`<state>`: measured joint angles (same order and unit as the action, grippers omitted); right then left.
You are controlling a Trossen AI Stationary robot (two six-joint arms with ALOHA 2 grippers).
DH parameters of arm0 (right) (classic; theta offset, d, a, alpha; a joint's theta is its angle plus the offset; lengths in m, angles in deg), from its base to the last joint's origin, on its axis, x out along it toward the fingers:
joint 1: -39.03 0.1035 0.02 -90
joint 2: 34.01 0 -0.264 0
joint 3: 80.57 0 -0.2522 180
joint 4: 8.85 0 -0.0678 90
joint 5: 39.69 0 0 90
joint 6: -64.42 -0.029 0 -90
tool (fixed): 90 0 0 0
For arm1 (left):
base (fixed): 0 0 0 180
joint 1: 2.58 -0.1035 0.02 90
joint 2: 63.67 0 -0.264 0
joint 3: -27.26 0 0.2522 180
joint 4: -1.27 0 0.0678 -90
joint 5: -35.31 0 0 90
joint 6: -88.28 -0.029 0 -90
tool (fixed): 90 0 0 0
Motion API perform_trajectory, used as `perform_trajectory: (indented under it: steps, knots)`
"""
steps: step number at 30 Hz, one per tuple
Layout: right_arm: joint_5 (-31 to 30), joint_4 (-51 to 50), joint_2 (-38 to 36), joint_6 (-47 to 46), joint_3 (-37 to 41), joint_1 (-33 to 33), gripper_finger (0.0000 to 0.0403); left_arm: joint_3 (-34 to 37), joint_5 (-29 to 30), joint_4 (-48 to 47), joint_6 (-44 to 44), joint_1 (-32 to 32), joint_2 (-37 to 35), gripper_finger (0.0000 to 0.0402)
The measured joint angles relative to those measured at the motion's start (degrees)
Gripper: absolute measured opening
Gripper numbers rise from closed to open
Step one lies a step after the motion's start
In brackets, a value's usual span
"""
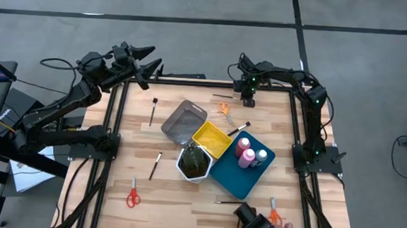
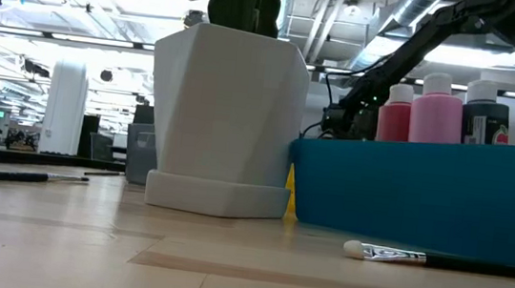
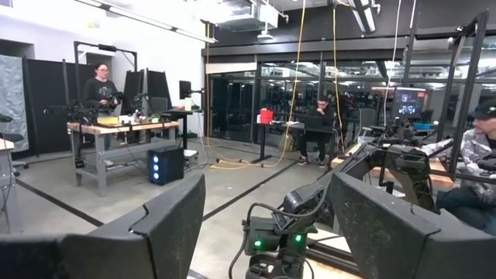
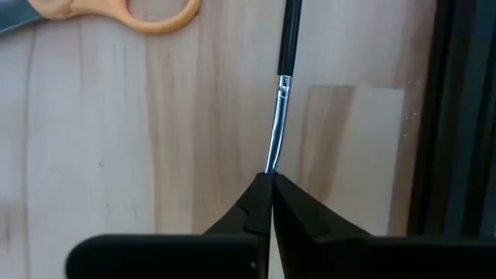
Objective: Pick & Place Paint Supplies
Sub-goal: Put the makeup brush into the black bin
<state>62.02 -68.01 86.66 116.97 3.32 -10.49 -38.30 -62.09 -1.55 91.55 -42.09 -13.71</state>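
While 3 scissors (image 1: 225, 112) and 4 brushes (image 1: 153, 111) lie loose, right gripper (image 4: 271, 177) pinches a brush (image 4: 280, 93) tight; left gripper (image 3: 260, 217) gapes wide, empty.

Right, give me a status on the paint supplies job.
Done: two pink bottles and a white-capped bottle stand in the blue tray. In hand: the right claw, at the table's far edge, is shut on a thin brush. Left: other brushes and scissors lie loose on the table. The left claw waits open, off the table's far left corner.
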Motion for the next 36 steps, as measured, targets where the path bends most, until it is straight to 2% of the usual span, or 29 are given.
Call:
perform_trajectory:
  steps: [12,19,28,36]
  knots:
    - [-1.73,-3.22,-5.52,-2.03,0.37,0.80,0.0000,0.00,0.00,-0.21,0.00,0.00,0.00,0.0273]
    - [-1.33,-3.85,-11.46,-7.73,0.33,0.83,0.0000,0.00,0.00,-0.70,0.00,0.00,0.00,0.0273]
    - [-1.29,-5.52,-17.77,-10.14,0.29,0.78,0.0000,0.00,0.00,-0.70,0.00,0.00,0.00,0.0273]
    - [0.69,-7.36,-21.84,-17.97,0.22,1.06,0.0000,0.00,-0.01,-0.70,0.20,0.00,0.00,0.0273]
